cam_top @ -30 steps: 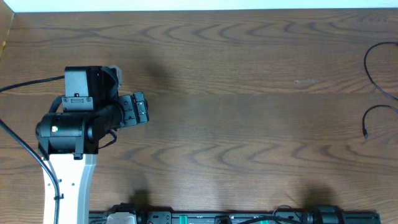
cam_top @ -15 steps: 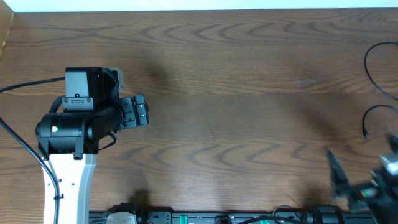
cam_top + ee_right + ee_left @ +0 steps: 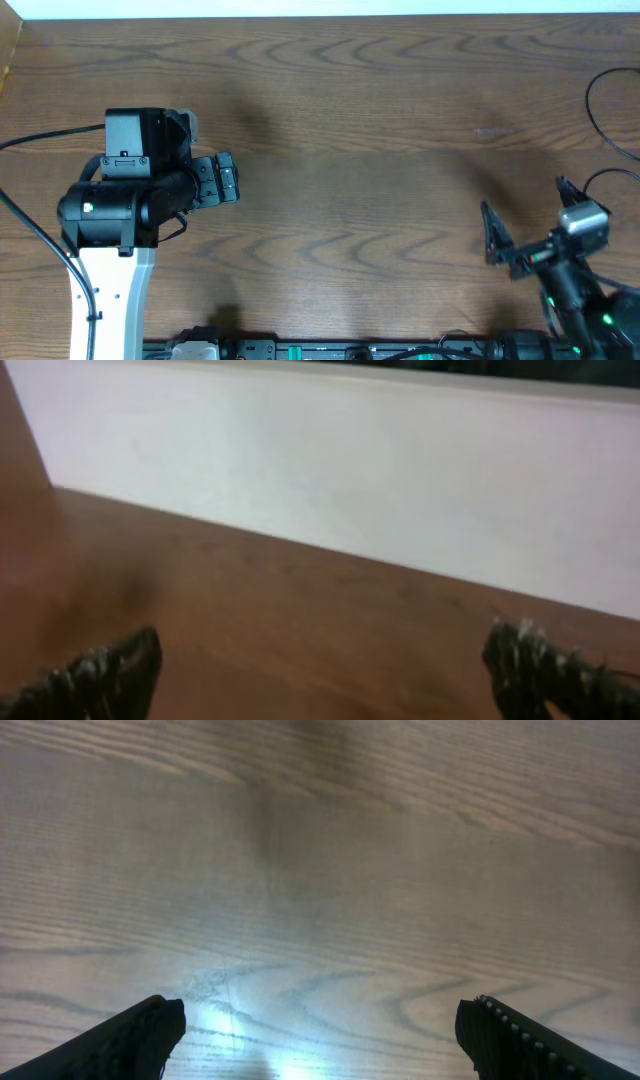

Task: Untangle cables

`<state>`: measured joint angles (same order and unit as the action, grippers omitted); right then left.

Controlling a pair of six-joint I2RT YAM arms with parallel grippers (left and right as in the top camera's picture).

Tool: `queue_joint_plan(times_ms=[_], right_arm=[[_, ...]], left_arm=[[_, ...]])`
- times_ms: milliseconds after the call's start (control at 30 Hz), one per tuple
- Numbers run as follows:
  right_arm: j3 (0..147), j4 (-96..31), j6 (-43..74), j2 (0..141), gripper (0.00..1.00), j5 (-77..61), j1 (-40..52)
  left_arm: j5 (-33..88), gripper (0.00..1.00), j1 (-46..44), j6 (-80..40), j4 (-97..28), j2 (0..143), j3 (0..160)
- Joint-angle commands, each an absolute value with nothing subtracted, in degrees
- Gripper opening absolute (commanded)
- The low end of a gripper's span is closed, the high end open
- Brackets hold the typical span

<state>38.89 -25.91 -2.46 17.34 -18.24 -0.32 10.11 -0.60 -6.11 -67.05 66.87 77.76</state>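
Observation:
Two thin black cables lie at the table's right edge in the overhead view: an upper loop [image 3: 589, 108] and a lower strand [image 3: 604, 173] curving down toward my right gripper. My right gripper [image 3: 527, 213] is open wide and empty, low at the right, just left of the lower strand; its fingers show over bare wood in the right wrist view [image 3: 320, 670], where no cable shows. My left gripper [image 3: 224, 180] is far off at the left, open and empty above bare wood in the left wrist view [image 3: 320, 1040].
The left arm's thicker black cords [image 3: 40, 135] run off the left edge. A white wall [image 3: 330, 470] borders the table's far edge. A black rail with electronics [image 3: 380, 350] lies along the front edge.
My right arm has come into the overhead view from the bottom right and moved up toward the lower cable strand, now covering its plug end. The left arm has barely moved.

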Motion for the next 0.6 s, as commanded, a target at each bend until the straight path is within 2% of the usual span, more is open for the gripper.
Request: queue_joint_plan(times_ms=[0,67,200,300,567], right_arm=[[31.75,-21.06,5.87,16.99,0.99,-18.39,-0.05],[26.26,-15.03,9.41,17.04,0.99,-18.41,-0.05],[18.85,-3.25,9.37,18.17,0.99,-14.11,-0.08],[15.20,-2.37,9.39,19.57,0.99,-9.52,-0.08],[11.16,3.64,4.62,20.73,0.99,-10.90,-0.05]], left_arm=[[9.32,0.92,-0.73,-5.54,-67.20,66.65,78.22],[9.32,0.92,-0.73,-5.54,-67.24,66.65,78.22],[9.34,0.92,-0.73,-5.56,-67.24,66.65,78.22],[9.34,0.93,-0.73,-5.56,-67.22,66.65,78.22],[9.34,0.92,-0.73,-5.56,-67.29,66.65,78.22]])
